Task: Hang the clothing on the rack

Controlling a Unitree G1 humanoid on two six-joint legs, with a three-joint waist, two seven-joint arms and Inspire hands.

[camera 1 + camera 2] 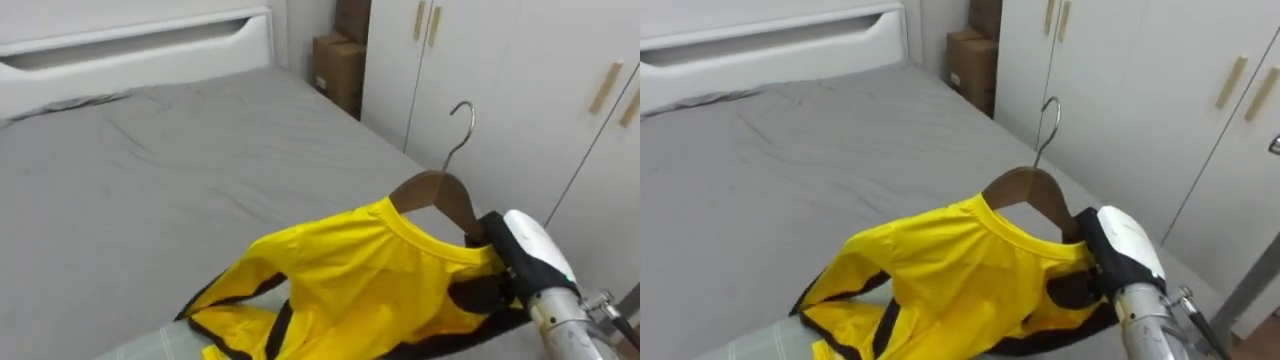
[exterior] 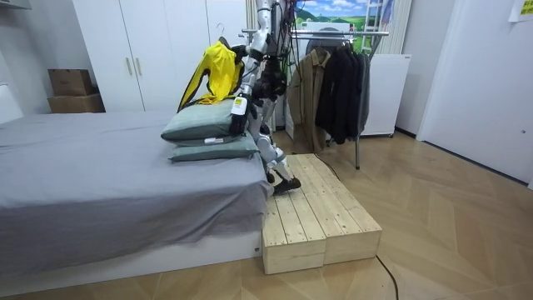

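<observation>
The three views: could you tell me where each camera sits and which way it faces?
Left eye view: on the head, looking down at the yellow shirt on its hanger over the bed; right hand shows.
Right eye view: same scene, slightly offset.
Room view: across the room, facing the wardrobe; robot with its top cut off, on a wooden platform.

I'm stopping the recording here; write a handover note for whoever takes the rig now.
Right hand: fingers closed on one end of the wooden hanger, through the yellow shirt, held up above the bed.
Left hand: low beside the pillows in the room view.
Done: shirt is on the hanger.
Left: carry it to the clothes rack behind the robot and hook it on the rail.
</observation>
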